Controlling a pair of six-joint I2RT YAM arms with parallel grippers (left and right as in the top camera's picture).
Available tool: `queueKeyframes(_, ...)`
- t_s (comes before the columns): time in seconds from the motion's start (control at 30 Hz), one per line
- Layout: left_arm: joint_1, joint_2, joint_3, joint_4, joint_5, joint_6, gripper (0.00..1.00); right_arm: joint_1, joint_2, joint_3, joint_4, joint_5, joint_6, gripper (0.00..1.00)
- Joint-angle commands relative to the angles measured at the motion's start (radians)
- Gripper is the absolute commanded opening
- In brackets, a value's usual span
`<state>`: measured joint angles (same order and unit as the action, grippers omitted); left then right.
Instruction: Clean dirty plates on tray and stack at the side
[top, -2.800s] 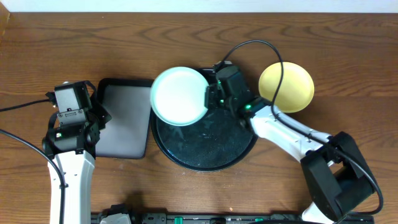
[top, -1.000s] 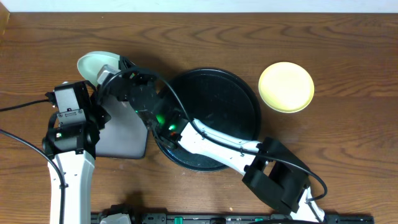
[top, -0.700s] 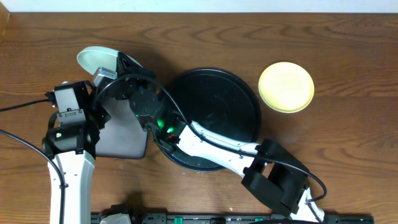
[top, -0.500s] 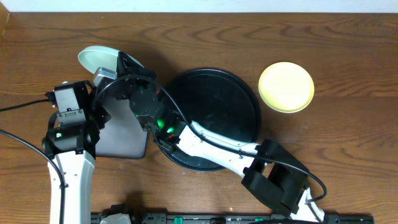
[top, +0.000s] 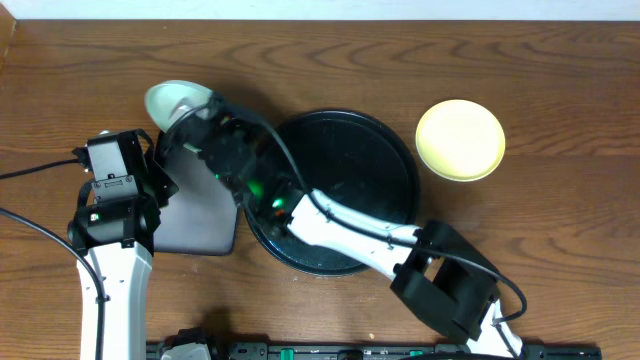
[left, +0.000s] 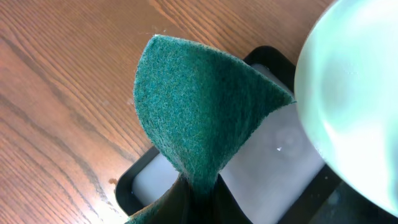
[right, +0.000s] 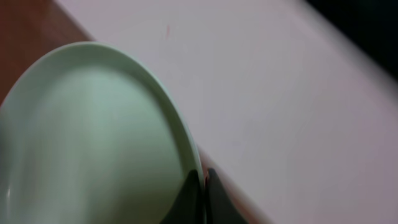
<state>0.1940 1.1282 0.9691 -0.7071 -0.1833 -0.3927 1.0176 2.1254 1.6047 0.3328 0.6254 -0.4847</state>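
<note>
A brown wooden tabletop with a visible grain carries everything in the scene. Near its centre lies a large round black tray, glossy, with a raised rim. The white right arm reaches across the tray towards the left.

Just left of it sits a smaller rectangular black tray with rounded corners. Its floor is pale grey and smooth and looks wet in the left wrist view.

To the right of the round tray, close by but not touching it, a pale yellow plate rests flat on the wood. It is small, round and shallow.

A pale mint plate of the same shape is held tilted in the air above the far edge of the rectangular tray. The right end effector is closed tight on the plate's rim. The dark fingers pinch the thin edge, and the plate's smooth face fills the left of that view.

The left end effector is closed on the bottom of a green scouring pad. The pad is coarse and fibrous and stands up folded like a fan. It is just beside the mint plate, and whether they touch cannot be told.
</note>
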Motion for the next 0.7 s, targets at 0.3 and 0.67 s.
queueKeyframes(0.3,0.003,-0.006,-0.001,0.003,-0.016,-0.006,0.08,-0.188,-0.047,0.013,-0.271,-0.585,0.804,0.01)
queueKeyframes(0.67,0.003,-0.006,-0.001,0.003,-0.016,-0.006,0.08,-0.421,-0.132,0.013,-0.653,-0.860,0.881,0.01)
